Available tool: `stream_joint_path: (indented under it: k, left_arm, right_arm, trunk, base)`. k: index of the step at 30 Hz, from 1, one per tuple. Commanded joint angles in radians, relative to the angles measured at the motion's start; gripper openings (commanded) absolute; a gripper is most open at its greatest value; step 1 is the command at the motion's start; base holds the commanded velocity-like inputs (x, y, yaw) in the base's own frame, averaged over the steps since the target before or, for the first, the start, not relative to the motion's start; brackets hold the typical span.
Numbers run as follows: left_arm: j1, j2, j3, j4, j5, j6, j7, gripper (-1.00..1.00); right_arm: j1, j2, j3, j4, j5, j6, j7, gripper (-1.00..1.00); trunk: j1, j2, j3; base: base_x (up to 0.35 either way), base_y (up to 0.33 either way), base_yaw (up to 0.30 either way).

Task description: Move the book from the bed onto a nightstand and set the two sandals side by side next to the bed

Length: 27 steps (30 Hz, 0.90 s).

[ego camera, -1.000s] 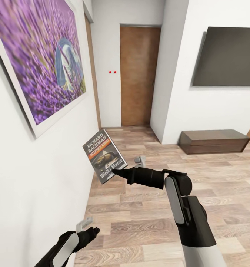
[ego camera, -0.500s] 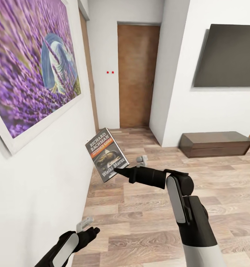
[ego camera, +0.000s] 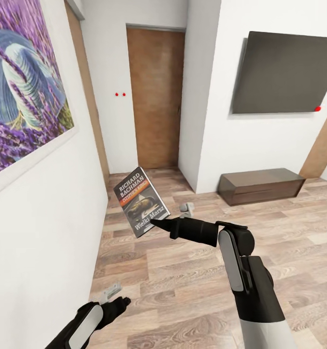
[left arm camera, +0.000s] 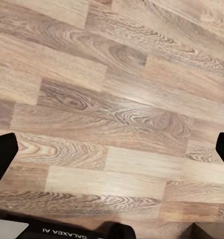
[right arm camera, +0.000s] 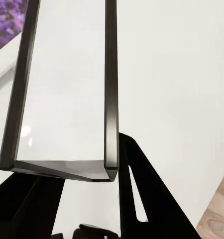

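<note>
Two arms reached out before us in a white-walled hallway with a wood-plank floor [ego camera: 192, 291]. Our right gripper [ego camera: 156, 223] was clamped on the lower corner of the book [ego camera: 141, 201], a thick hardcover with "Richard Bachman" in white lettering, an orange band and a dark picture on its cover. The book hung in the air above the floor, tilted, its cover turned toward the head camera, just beside the wall on our left. In the right wrist view the book [right arm camera: 62, 99] showed edge-on, with pale pages between dark covers, its lower end set between the black fingers [right arm camera: 142, 189].

Our left gripper [ego camera: 118, 296] hung low near the left-hand wall, holding nothing; in the left wrist view its dark fingertips [left arm camera: 3, 154] stood wide apart over bare planks.

A framed picture of purple flowers [ego camera: 23, 92] hung on the left wall. A brown wooden door [ego camera: 156, 97] stood closed at the end of the hallway. To our right, a dark flat screen [ego camera: 282, 72] was mounted on the wall above a low dark brown cabinet [ego camera: 260, 185] on the floor.
</note>
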Motion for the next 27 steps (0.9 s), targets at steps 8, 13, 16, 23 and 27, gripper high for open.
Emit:
stream_joint_path:
  k: [8, 13, 16, 23, 27]
  left_arm:
    - [0.000, 0.002, -0.005, -0.003, 0.011, 0.000, 0.010, 1.00]
    - [0.000, 0.002, -0.005, -0.003, 0.011, 0.000, 0.010, 1.00]
    - [0.000, 0.002, -0.005, -0.003, 0.011, 0.000, 0.010, 1.00]
    - [0.000, 0.002, -0.006, -0.003, 0.011, 0.000, 0.010, 1.00]
    - [0.000, 0.002, -0.005, -0.003, 0.010, 0.000, 0.011, 1.00]
  right_arm:
    - [-0.001, 0.000, -0.001, 0.000, -0.009, 0.007, 0.004, -1.00]
    - [-0.001, -0.001, -0.001, 0.000, -0.008, 0.007, 0.004, -1.00]
    - [-0.001, -0.003, -0.002, 0.000, -0.008, 0.007, 0.005, -1.00]
    - [-0.003, -0.007, -0.041, 0.000, -0.009, 0.007, 0.005, -1.00]
    - [-0.004, -0.010, -0.046, 0.000, -0.009, 0.007, 0.005, -1.00]
  trunk:
    - [0.001, -0.001, -0.001]
    - [0.001, -0.001, -0.001]
    - [0.001, -0.001, -0.001]
    - [0.001, -0.001, -0.001]
    - [0.001, -0.001, -0.001]
  base:
    - [0.330, 0.000, -0.264]
    - [0.330, 0.000, -0.265]
    - [0.330, 0.000, -0.265]
    - [0.330, 0.000, -0.265]
    - [0.330, 0.000, -0.265]
